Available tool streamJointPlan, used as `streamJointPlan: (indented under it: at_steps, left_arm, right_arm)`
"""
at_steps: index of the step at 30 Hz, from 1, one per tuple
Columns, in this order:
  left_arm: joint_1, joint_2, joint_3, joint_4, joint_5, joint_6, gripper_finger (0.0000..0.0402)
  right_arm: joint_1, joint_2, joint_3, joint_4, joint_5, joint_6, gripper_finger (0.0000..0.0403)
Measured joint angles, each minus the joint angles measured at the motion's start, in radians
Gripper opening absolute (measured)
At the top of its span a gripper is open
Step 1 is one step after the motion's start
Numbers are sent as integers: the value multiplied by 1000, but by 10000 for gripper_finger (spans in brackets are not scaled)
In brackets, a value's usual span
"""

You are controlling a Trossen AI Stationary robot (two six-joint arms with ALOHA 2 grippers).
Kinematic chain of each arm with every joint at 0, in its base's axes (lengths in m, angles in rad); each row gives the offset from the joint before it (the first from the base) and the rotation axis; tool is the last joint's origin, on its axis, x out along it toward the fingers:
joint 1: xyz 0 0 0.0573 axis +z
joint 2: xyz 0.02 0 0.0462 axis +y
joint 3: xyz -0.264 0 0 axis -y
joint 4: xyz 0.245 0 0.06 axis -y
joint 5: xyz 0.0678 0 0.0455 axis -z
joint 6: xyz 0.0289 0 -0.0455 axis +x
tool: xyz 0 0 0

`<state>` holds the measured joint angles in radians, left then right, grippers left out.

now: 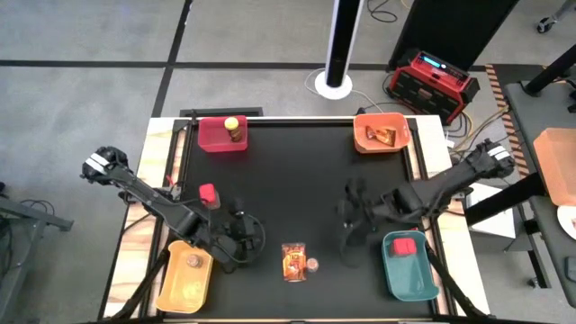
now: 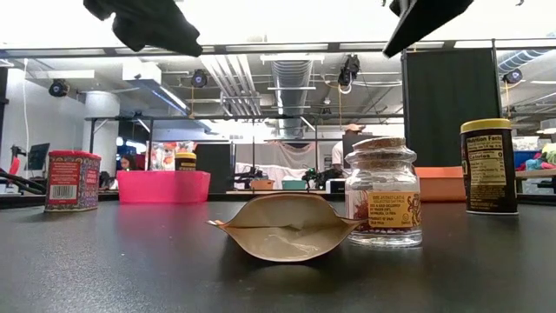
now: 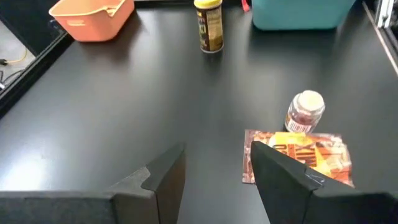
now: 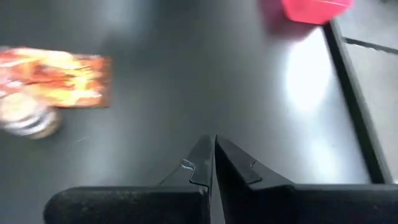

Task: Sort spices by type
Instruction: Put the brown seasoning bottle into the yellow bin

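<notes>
An orange-brown packet (image 1: pixel 294 261) lies flat near the table's front edge. A small round jar (image 1: pixel 312 265) stands upright at its right side. A red block (image 1: pixel 208 193) stands on the table at the left. A yellow-lidded jar (image 3: pixel 209 25) stands near the teal bin (image 3: pixel 298 12); my right arm hides it in the high view. My left gripper (image 3: pixel 214 152) is open, just left of the packet (image 3: pixel 298 155), with nothing between its fingers. My right gripper (image 4: pixel 215 144) is shut and empty, above the table to the right of the packet.
Bins sit at the table's corners. The red bin (image 1: pixel 222 135) holds a yellow-lidded jar. The orange bin (image 1: pixel 381 135) holds a packet. The yellow bin (image 1: pixel 186 279) holds a small jar. The teal bin (image 1: pixel 409 264) holds a red block. The table's middle is bare.
</notes>
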<state>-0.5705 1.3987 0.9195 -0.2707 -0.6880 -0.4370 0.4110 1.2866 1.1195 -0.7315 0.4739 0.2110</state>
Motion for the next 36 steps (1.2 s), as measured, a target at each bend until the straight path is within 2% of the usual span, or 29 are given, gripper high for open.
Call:
streamJointPlan:
  at_steps: [4,10,14,18,23,27,36]
  left_arm:
    - [0,14,0,9,1,1,165]
    - [0,13,0,63,0,32,165]
    - [0,14,0,124,11,96,165]
    - [0,27,0,173,77,125,165]
    - [0,80,0,255,81,141,165]
    - [0,141,0,353,100,166,165]
    - [5,290,0,698,156,298,165]
  right_arm:
    - [80,12,-5,13,3,39,9]
    - [178,29,-3,18,77,59,9]
    - [209,32,-4,20,79,80,9]
    - [232,43,-5,22,80,92,9]
    - [273,53,-10,41,95,118,9]
    - [316,53,-27,40,172,165,9]
    - [396,53,-38,73,324,198,9]
